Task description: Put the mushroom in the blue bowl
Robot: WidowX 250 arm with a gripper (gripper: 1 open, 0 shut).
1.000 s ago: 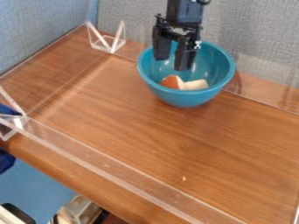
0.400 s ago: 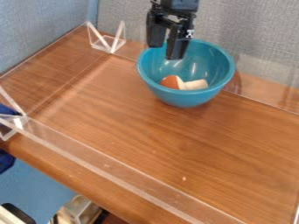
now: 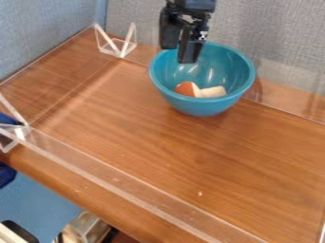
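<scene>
Risen and shifted slightly left since the earlier frame, my end effector (image 3: pixel 181 52) has come out of the bowl's hollow, while the mushroom and bowl lie where they were. Going left to right, I see the white frame (image 3: pixel 116 42) near the back edge of the tabletop (image 3: pixel 121 128), away from my work. Next comes the end effector, released, its fingers apart with nothing between them; I judge it is held high so the fingers can leave without catching the rim or dragging the toy. Below it the mushroom (image 3: pixel 188 89) lies on its side inside the bowl (image 3: pixel 197 107), cap left, stem right, where the curved wall should keep it from rolling away. The bowl sits upright, mouth up, ready to receive. I judge the task done, with only a clean retreat left.
</scene>
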